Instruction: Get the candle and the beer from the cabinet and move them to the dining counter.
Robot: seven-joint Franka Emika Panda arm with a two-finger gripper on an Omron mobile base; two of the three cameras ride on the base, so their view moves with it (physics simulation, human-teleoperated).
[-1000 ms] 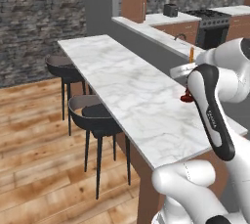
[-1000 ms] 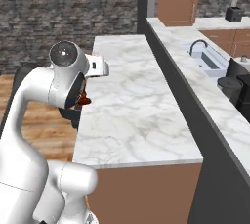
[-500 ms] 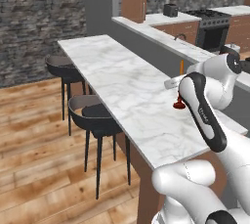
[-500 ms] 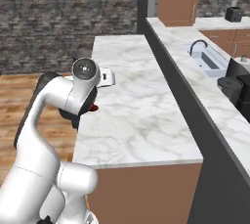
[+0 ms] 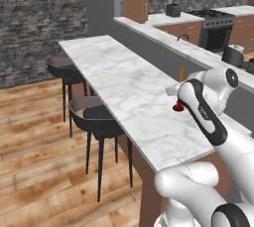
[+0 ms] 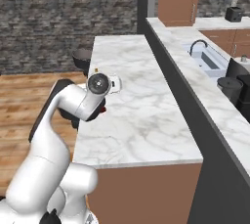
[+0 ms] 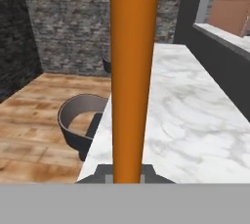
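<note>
Currently the stools (image 5: 94, 117) stand left of the dining counter (image 5: 119, 80). Over its near end, the gripper (image 5: 179, 88) is clenched around the candle (image 5: 181, 74), holder (image 5: 177, 106) close above the marble. Lower it vertically, keep the taper upright, and release only once the holder seats flat.

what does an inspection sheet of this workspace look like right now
surface: dining counter, white marble top, grey raised back wall along its far side
job's things: candle, orange taper, upright in the end effector, its dark red holder low over the marble; whether it touches cannot be told; beer nothing seen
clutter: nothing seen on the marble top
end effector: end effector shut on the candle's lower part
cables: nothing seen
surroundings: black stools beside the counter, wooden floor, stone wall, sink and stove behind the back wall
</note>
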